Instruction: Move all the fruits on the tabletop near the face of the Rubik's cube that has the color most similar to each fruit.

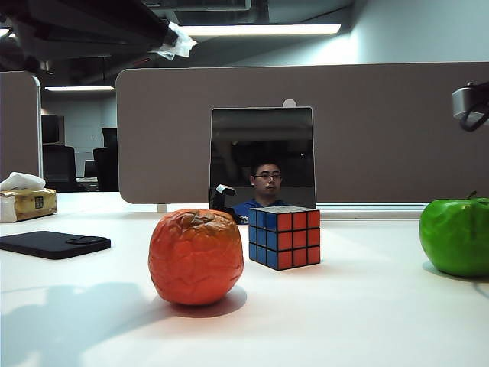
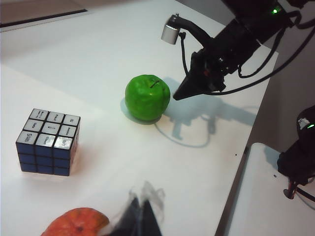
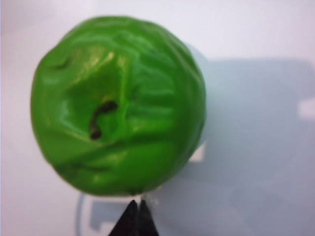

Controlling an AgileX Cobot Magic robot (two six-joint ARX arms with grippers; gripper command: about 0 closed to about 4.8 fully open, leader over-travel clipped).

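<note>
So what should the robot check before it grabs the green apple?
1. Green apple free and upright on the tabletop: ok.
2. Right end effector above the apple, beside it: ok.
3. Right end effector open enough to fit: not ok, fingertips look shut.
4. Left end effector away from the apple, near the orange fruit: ok.
5. Rubik's cube green face located: cannot tell, only red, blue and top show.

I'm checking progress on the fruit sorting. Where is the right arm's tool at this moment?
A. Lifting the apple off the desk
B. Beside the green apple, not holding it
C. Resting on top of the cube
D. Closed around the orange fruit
B: the right tool hangs next to the green apple, fingertips together, and the apple sits on the desk by itself.
</note>
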